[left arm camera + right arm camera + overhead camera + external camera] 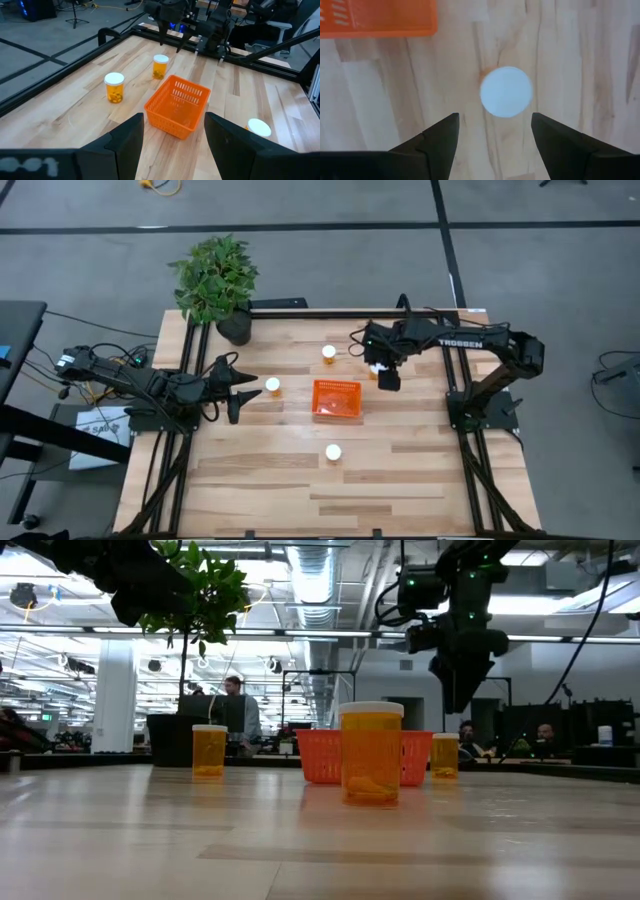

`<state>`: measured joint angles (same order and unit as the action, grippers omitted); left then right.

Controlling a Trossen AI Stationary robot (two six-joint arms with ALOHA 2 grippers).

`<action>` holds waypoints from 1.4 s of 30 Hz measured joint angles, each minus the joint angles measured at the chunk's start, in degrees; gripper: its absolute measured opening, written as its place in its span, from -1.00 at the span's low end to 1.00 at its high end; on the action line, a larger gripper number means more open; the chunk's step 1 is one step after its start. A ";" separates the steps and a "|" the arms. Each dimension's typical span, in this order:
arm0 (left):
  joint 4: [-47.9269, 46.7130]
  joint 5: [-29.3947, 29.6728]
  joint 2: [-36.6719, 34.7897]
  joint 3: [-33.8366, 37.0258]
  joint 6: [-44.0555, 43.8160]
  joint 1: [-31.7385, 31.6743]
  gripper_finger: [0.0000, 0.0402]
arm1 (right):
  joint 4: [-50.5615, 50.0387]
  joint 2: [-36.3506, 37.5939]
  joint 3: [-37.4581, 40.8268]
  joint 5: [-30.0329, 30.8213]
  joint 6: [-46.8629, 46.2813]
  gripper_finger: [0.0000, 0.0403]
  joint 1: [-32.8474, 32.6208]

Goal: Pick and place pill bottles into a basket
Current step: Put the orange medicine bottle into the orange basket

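The orange mesh basket (336,398) stands mid-table on its base. Four orange pill bottles with white caps stand upright: one far of the basket (328,353), one to its left (272,386), one near of it (333,452), and one at its far right (371,372). My right gripper (385,377) hangs open, pointing down, above that last bottle. Its white cap (506,91) shows just beyond the fingers, and the gripper stands clear above it in the low view (458,700). My left gripper (235,385) is open and empty, level, left of the left bottle.
A potted plant (215,280) stands at the table's far left corner. Black frame rails (300,307) run along the table's far edge and sides. Bare wood lies near of the front bottle. People sit in the room behind the table (238,705).
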<state>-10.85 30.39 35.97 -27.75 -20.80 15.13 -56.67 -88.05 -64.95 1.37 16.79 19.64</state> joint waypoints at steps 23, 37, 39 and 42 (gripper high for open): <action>-0.49 -0.11 0.00 0.00 -2.40 0.01 -0.01 | 2.55 -2.23 -0.02 -1.31 2.37 0.22 0.61; -0.50 -1.01 0.00 0.00 -2.51 0.01 -0.01 | 1.53 -4.42 0.02 -1.70 2.31 0.22 0.76; -0.50 -1.01 0.00 0.00 -2.54 0.01 -0.01 | 1.95 -4.37 0.02 -1.66 2.31 0.22 0.83; -0.46 -1.01 0.00 0.00 -2.54 0.01 -0.01 | 1.56 -4.37 -0.01 -1.56 2.28 0.22 1.28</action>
<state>-11.31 29.39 35.97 -27.75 -23.33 15.14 -55.12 -92.42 -64.96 -0.20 19.07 20.92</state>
